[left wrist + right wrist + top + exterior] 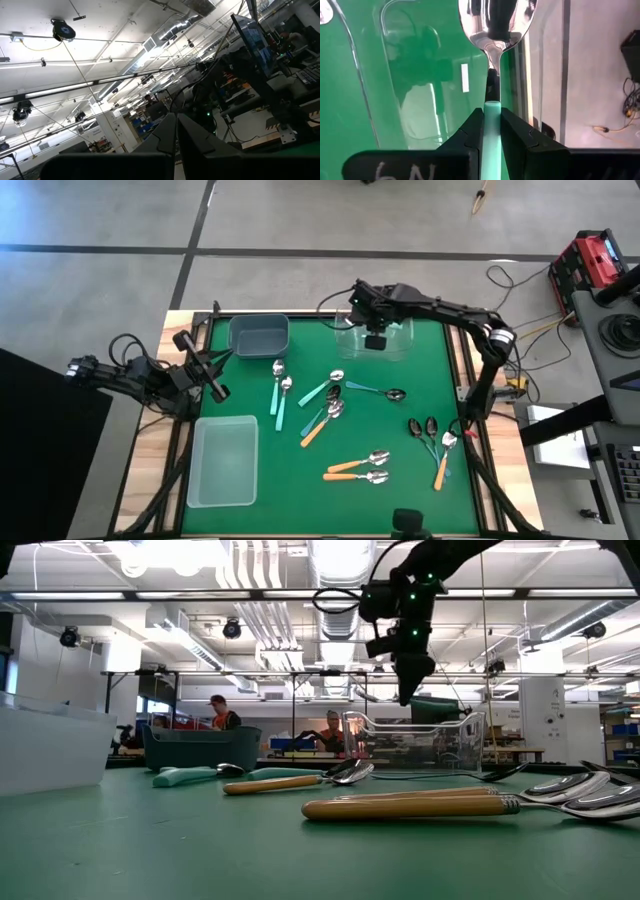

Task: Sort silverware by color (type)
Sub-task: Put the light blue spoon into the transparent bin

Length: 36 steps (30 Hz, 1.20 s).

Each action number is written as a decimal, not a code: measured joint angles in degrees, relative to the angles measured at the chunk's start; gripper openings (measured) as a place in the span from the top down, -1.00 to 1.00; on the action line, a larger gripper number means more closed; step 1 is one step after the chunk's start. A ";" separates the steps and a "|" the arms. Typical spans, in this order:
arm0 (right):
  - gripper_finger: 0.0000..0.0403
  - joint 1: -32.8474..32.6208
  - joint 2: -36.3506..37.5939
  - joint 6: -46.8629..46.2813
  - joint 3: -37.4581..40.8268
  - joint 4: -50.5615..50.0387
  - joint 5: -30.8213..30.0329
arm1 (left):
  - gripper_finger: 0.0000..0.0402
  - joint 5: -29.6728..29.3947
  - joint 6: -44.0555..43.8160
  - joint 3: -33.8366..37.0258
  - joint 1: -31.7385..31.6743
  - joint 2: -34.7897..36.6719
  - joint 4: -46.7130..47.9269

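Hanging straight above clear bin [398,343], right gripper [491,125] clamped on teal spoon [492,30], bowl down (left arm parked far off).

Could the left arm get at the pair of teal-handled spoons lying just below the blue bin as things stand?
Probably yes. The left hand is shut, holds nothing and sits at the table's left edge, near the teal-handled spoons. Nothing lies between them; the right hand, shut on a teal spoon, is over the clear bin.

Bright overhead ceiling lights [170,555], even; glare on clear bin [420,75]; low view foreground perhaps slightly soft.
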State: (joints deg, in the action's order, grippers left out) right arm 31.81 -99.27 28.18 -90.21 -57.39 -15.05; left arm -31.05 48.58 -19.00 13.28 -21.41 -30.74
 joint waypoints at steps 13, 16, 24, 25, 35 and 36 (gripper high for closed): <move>0.83 0.50 -1.76 0.63 -6.25 -3.96 -1.50 | 1.00 -0.07 0.44 0.00 0.00 0.00 0.22; 0.83 0.50 -1.76 0.81 -6.76 -5.02 -1.49 | 1.00 -0.09 0.44 0.00 0.00 0.00 0.28; 0.83 0.48 -1.83 0.39 -7.17 -5.09 -1.47 | 1.00 -0.11 0.44 0.00 0.00 0.00 0.30; 0.83 0.48 -1.83 0.43 -7.17 -4.98 -1.48 | 1.00 -0.11 0.44 0.00 0.00 0.00 0.28; 0.83 0.48 -1.85 1.06 -7.15 -3.61 -1.49 | 1.00 -0.11 0.44 0.00 0.00 0.00 0.29; 0.83 0.48 -2.00 1.05 -7.13 -3.58 -1.49 | 1.00 -0.11 0.44 0.00 0.00 0.00 0.29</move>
State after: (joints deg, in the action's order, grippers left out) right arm 32.29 -101.28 29.23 -97.34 -60.97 -16.53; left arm -31.16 49.01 -19.00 13.28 -21.41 -30.45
